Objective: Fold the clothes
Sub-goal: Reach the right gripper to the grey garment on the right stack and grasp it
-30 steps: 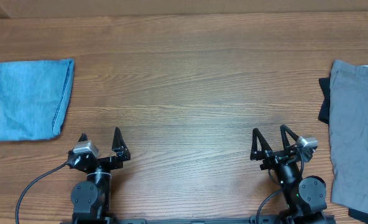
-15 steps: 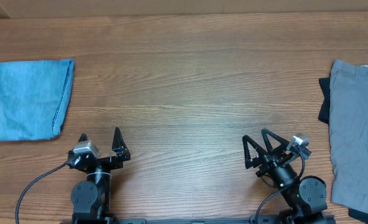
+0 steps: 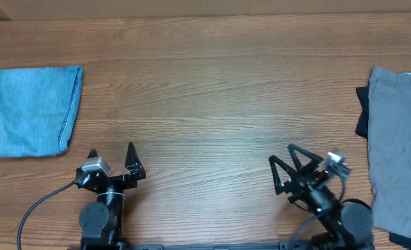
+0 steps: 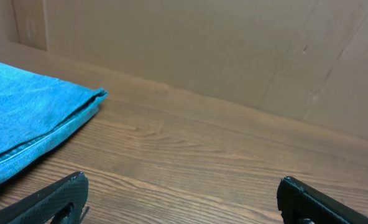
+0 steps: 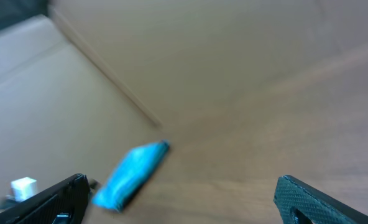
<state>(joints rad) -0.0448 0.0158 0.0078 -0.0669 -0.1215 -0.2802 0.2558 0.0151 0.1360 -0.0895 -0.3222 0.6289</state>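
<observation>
The grey garment lies at the right edge of the wooden surface, near the right gripper. This gripper and the left gripper hold nothing, their fingers wide apart.

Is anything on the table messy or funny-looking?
Nothing is spilled or broken. The one untidy spot is at the right edge: a black garment pokes out beside the grey garment, seemingly from under it. The blue denim on the left lies neatly folded.
</observation>
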